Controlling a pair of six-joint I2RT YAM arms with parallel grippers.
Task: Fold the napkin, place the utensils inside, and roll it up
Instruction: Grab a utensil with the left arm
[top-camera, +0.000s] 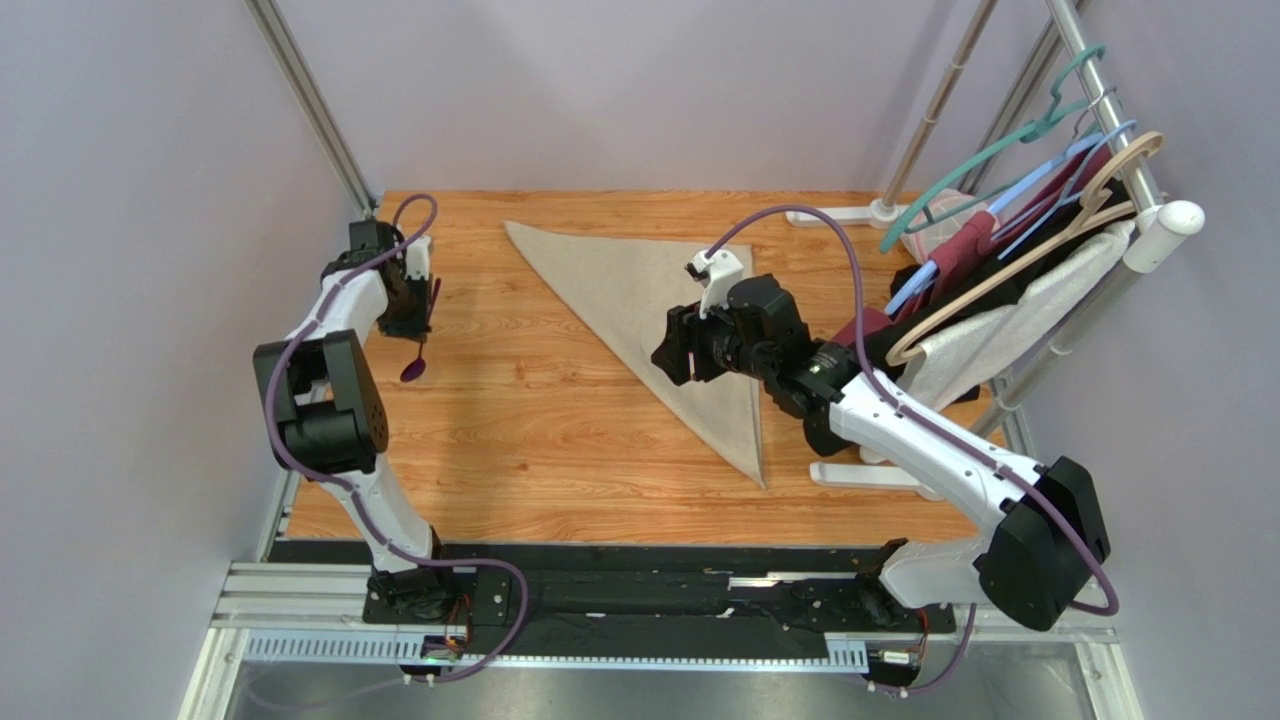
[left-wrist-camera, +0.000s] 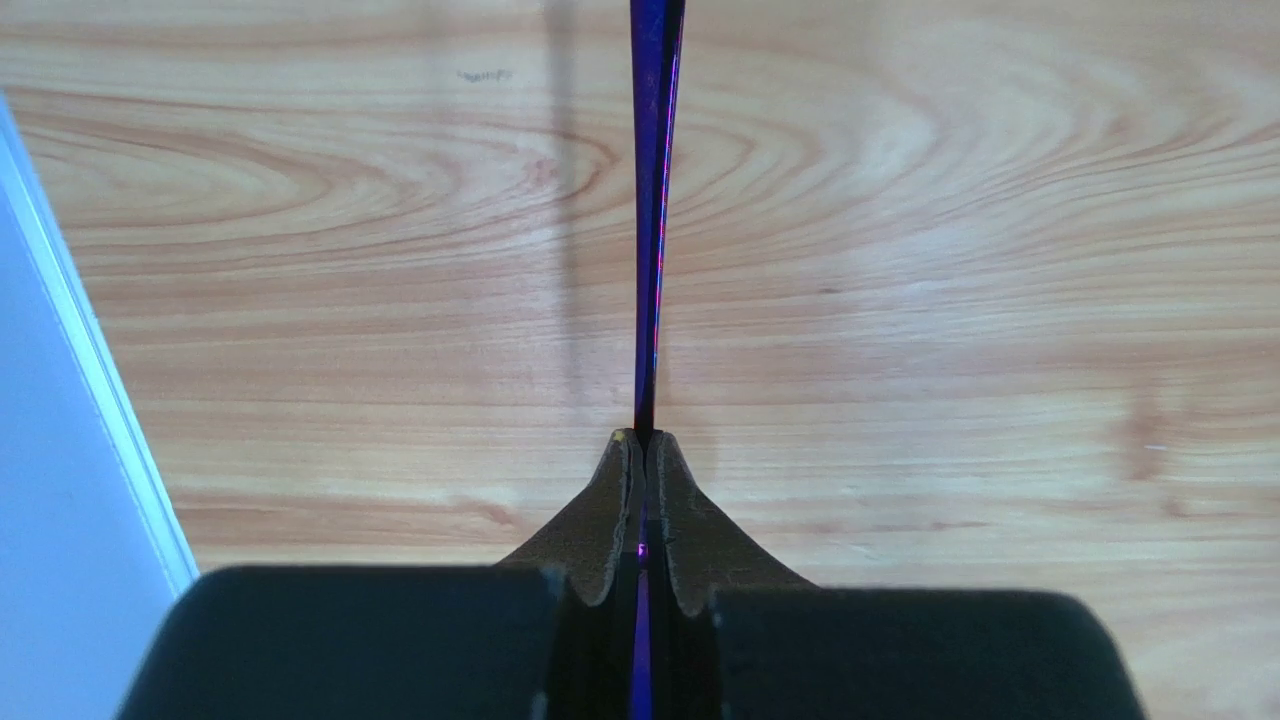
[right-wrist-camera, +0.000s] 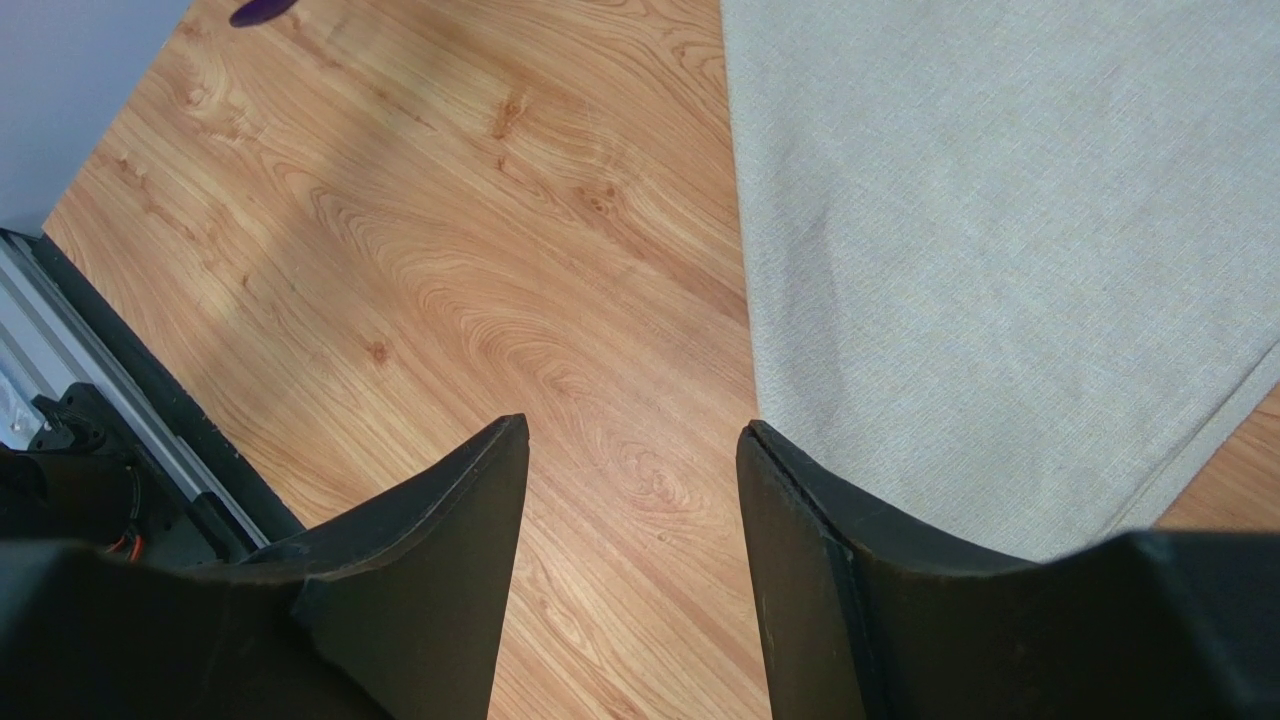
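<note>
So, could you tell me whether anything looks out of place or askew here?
Nothing stands out. The beige woven napkin lies flat, folded into a triangle, on the wooden table; the left gripper is shut on a dark-purple utensil, and the right gripper is open.

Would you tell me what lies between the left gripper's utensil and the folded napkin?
Only bare table separates utensil from napkin, shown in the top view.

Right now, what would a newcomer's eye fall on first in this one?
The beige napkin, folded into a big triangle, lies across the middle of the wooden table. At the table's left side the left gripper has its jaws shut on a slim dark-purple utensil. The right gripper hovers with jaws open at the napkin's edge, and clothes on hangers crowd the far right.
</note>
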